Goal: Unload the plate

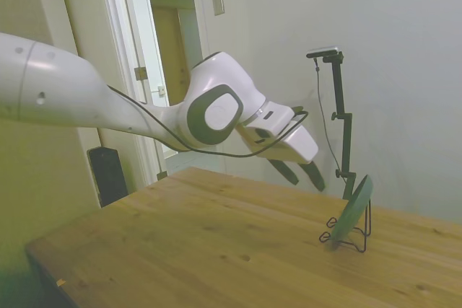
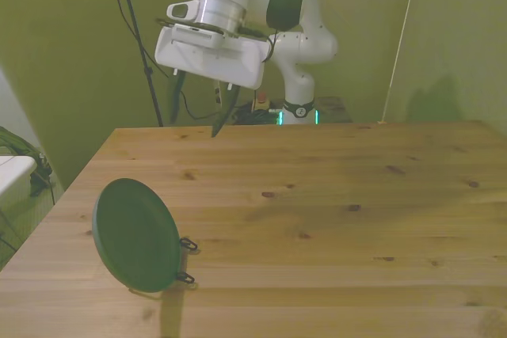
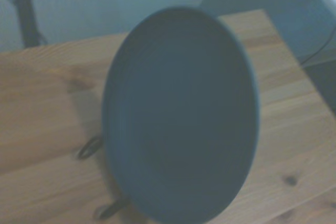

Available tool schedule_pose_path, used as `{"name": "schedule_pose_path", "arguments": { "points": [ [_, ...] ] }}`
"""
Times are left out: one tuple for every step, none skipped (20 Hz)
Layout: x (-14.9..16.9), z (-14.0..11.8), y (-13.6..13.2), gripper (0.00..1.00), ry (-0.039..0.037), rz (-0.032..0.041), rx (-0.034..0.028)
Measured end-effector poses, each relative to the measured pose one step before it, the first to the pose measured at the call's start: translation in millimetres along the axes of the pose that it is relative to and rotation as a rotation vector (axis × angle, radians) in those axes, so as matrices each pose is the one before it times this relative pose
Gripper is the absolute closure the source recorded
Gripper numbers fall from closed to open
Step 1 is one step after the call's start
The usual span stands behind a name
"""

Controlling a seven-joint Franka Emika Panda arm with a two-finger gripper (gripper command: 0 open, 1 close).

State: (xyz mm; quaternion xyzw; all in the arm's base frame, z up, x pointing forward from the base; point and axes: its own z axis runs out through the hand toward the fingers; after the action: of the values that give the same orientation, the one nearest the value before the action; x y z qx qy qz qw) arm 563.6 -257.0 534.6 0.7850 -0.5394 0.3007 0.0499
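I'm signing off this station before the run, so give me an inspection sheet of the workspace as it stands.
Surface: wooden table, bare planks with knots.
Job's things: green plate stands tilted on edge in a black wire rack, near the corner at the front view's left.
Clutter: nothing seen.
Grippers: gripper open, in the air above the table, apart from the plate, holding nothing.
Cables: black cable looped along the arm.
Surroundings: pale walls; open doorway in the side view.

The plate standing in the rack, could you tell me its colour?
Dark green plate, best in the front view.
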Motion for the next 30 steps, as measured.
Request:
{"name": "schedule_pose_path", "arguments": {
  "points": [
    [9.49, 4.48, -2.86, 0.0, 0.02819, 0.00666, -0.00765],
    [8.68, 3.34, -2.43, 0.0, 0.02705, 0.01025, -0.00675],
    [7.88, 2.45, -2.11, 0.0, 0.02681, 0.01153, -0.00711],
    [7.46, 2.33, -1.84, 0.0, 0.02891, 0.01233, -0.00797],
    [5.44, 3.27, -1.24, 0.0, 0.02018, 0.01039, -0.0086],
    [3.63, 4.7, -0.48, 0.0, 0.01548, 0.00442, -0.01026],
    [2.0, 5.48, -0.55, 0.0, 0.00966, 0.00522, -0.00923],
    [0.51, 5.55, -0.74, 0.0, 0.00374, 0.00388, -0.00737],
    [-0.17, 6.11, -0.49, 0.0, 0.0014, 0.00109, -0.00754],
    [-1.4, 5.2, -0.81, 0.0, -0.00013, 0.00052, -0.00574],
    [-1.87, 4.63, -1.23, 0.0, -0.00037, -0.00069, -0.004],
    [-2.15, 3.75, -1.42, 0.0, -0.00101, -0.00276, -0.00273],
    [-1.96, 3.02, -1.54, 0.0, 0.00003, -0.0024, 0.00156],
    [-2.26, 2.55, -1.04, 0.0, -0.00206, -0.00184, 0.00074],
    [-1.77, 2.35, -0.9, 0.0, -0.00153, 0.00009, 0.00367],
    [-1.24, 1.58, -0.87, 0.0, -0.00025, 0.00035, 0.00537],
    [-1.05, 1.31, -0.66, 0.0, -0.00216, 0.00277, 0.00421],
    [-0.97, 1.38, -0.4, 0.0, -0.00236, 0.00342, 0.00423],
    [-1.1, 1.57, -0.18, 0.0, -0.00112, 0.00127, 0.00371],
    [-1.11, 2.35, 0.26, 0.0, -0.0018, 0.00075, -0.00018],
    [-1.66, 3.66, 0.63, 0.0, -0.00511, 0.00264, -0.00351],
    [-1.86, 4.08, 0.59, 0.0, -0.0087, 0.00686, -0.00245],
    [-2.01, 4.53, 0.49, 0.0, -0.0099, 0.00772, -0.0015],
    [-2.0, 4.47, 0.27, 0.0, -0.00783, 0.00539, -0.00173],
    [-1.66, 4.85, 0.07, 0.0, -0.00947, 0.0075, -0.00024],
    [-0.94, 4.06, -0.22, 0.0, -0.01044, 0.00497, 0.00062],
    [-0.63, 3.41, -0.32, 0.0, -0.01039, 0.00598, 0.00153],
    [-0.12, 2.93, -0.49, 0.0, -0.00872, 0.00105, 0.00245],
    [0.3, 2.22, -0.51, 0.0, -0.00669, -0.00045, 0.00278],
    [0.05, 1.94, -0.29, 0.0, -0.00551, -0.00147, 0.00205]
  ]
}}
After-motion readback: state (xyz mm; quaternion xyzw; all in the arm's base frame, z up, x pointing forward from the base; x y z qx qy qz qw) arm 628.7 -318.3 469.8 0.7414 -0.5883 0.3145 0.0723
